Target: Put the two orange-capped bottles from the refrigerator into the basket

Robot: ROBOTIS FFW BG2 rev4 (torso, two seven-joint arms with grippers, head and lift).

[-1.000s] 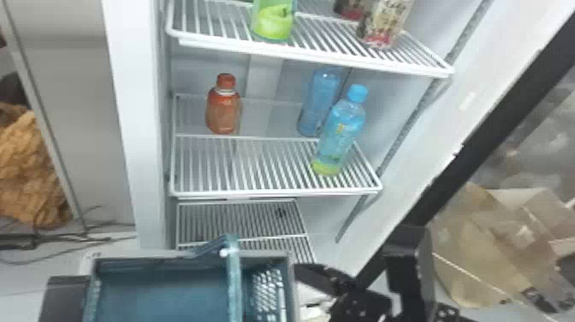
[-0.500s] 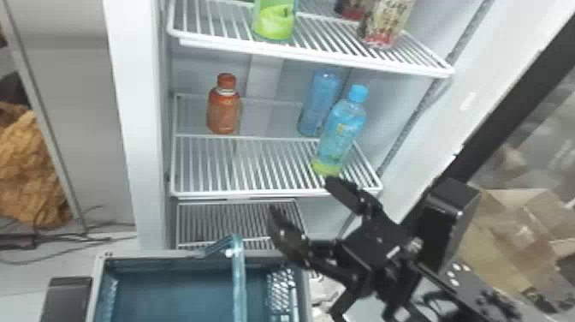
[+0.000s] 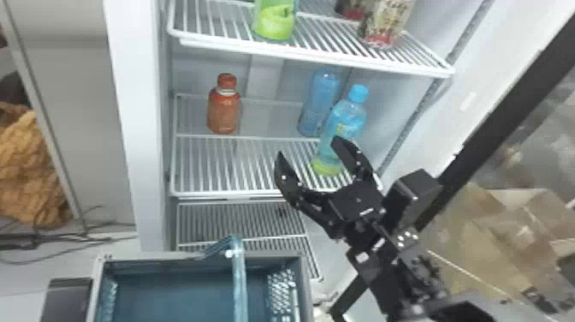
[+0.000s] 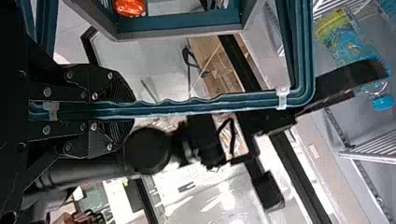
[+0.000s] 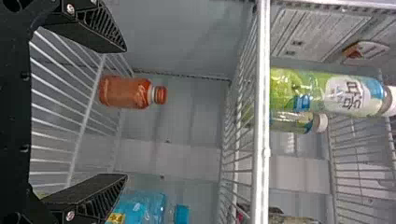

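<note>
One orange-capped bottle stands on the refrigerator's middle shelf, toward the left. To its right and lower, my right gripper is open at that shelf's front, one finger overlapping the blue-capped bottle. In the right wrist view, the bottle lies beyond the right gripper, between the lines of its spread fingers. The basket is at the bottom. In the left wrist view, my left gripper is shut on the basket handle; something orange and shiny rests inside the basket.
Blue bottles stand on the right of the middle shelf. A green bottle and a patterned container are on the shelf above. The open door's dark frame slants along the right.
My right arm has risen from beside the basket at the bottom to the front of the middle shelf, its open gripper now higher. The bottle on the shelf has not moved.
</note>
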